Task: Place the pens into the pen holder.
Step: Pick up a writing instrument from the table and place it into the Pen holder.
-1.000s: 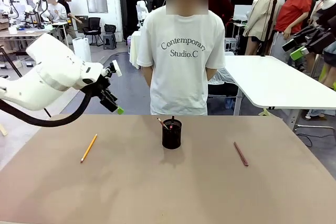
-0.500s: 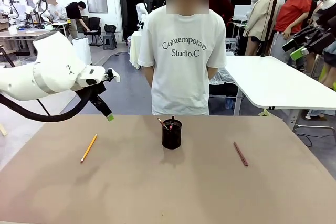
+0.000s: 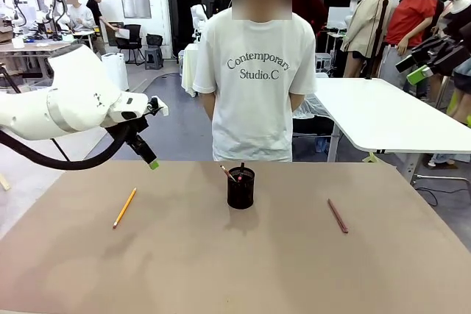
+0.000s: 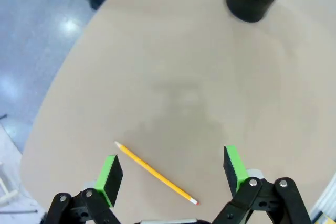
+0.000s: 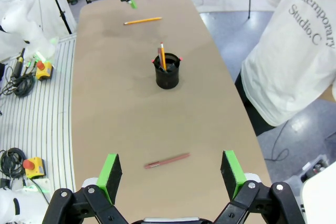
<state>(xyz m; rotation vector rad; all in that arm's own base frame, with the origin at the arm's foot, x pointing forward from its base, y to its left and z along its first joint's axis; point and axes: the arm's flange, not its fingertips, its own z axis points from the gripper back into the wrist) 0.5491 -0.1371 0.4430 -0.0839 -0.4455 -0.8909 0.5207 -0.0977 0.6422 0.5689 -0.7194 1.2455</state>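
Observation:
A yellow-orange pencil [image 3: 124,207] lies on the brown table at the left. My left gripper [image 3: 149,158] hangs open above and slightly behind it. In the left wrist view the pencil [image 4: 156,173] lies far below, between the open fingers of the gripper [image 4: 170,161]. The black mesh pen holder [image 3: 241,187] stands mid-table with a few pens [image 3: 229,173] sticking out of it. A reddish-brown pen [image 3: 338,215] lies to its right. My right gripper [image 3: 419,71] is high at the far right, open; its wrist view looks down past the gripper [image 5: 170,170] onto that pen [image 5: 167,161] and the holder [image 5: 167,77].
A person in a white T-shirt [image 3: 254,71] stands at the far edge of the table [image 3: 221,270], right behind the holder, hands behind the back. A white table [image 3: 383,112] stands behind at the right. The left table edge [image 4: 58,103] drops to a grey floor.
My left arm has swung so its gripper moved a little left and down toward the pencil, and is moving now. The pens, holder and right arm have not moved.

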